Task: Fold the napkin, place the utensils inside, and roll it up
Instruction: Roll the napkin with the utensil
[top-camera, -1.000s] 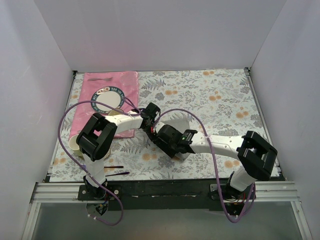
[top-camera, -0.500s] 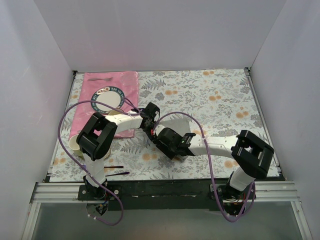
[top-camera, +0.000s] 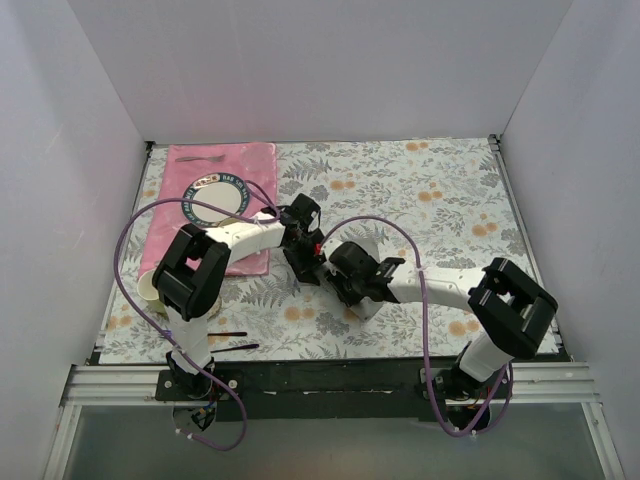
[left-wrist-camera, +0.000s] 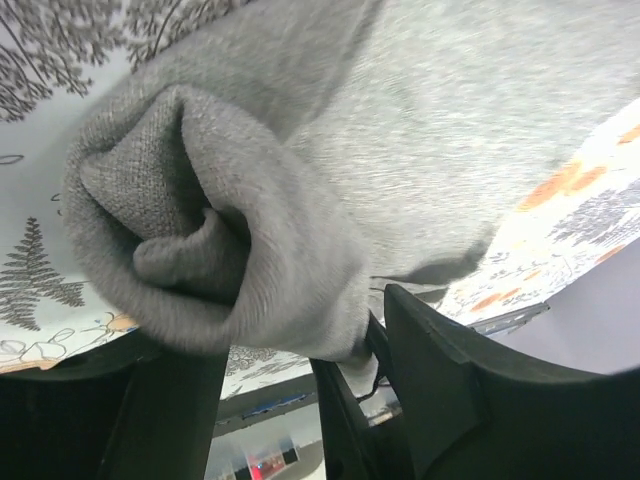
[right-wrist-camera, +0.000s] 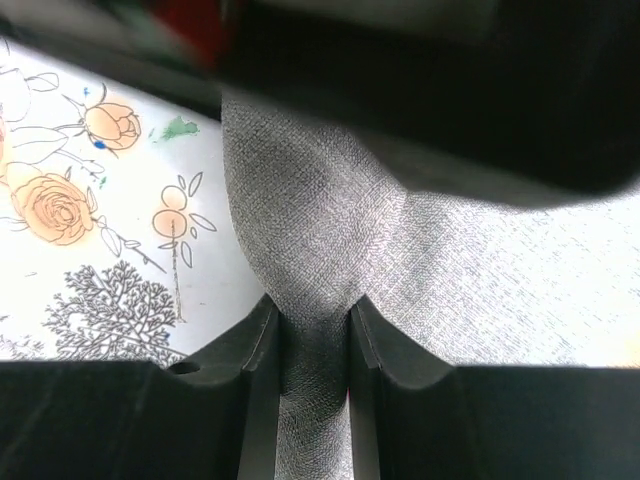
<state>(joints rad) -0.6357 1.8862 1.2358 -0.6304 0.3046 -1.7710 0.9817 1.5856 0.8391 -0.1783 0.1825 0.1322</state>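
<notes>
The grey napkin (left-wrist-camera: 250, 170) lies rolled, its coiled end facing the left wrist camera. My left gripper (left-wrist-camera: 280, 330) is open, its fingers spread on either side of that end of the roll. My right gripper (right-wrist-camera: 313, 315) is shut on a pinched fold of the napkin (right-wrist-camera: 330, 220). From above, the left gripper (top-camera: 308, 260) and the right gripper (top-camera: 342, 270) meet at mid-table, and they cover most of the napkin (top-camera: 368, 243). The utensils are in view.
A pink placemat (top-camera: 250, 165) lies at the back left with a dark-rimmed plate (top-camera: 215, 200) on it. A cup (top-camera: 148, 285) stands beside the left arm. A thin black utensil (top-camera: 228, 334) and a purple-handled fork (top-camera: 236, 347) lie near the front edge.
The left jaws have widened around the roll. The right jaws have closed onto a fold of the napkin, and the right wrist has dropped and turned slightly.
</notes>
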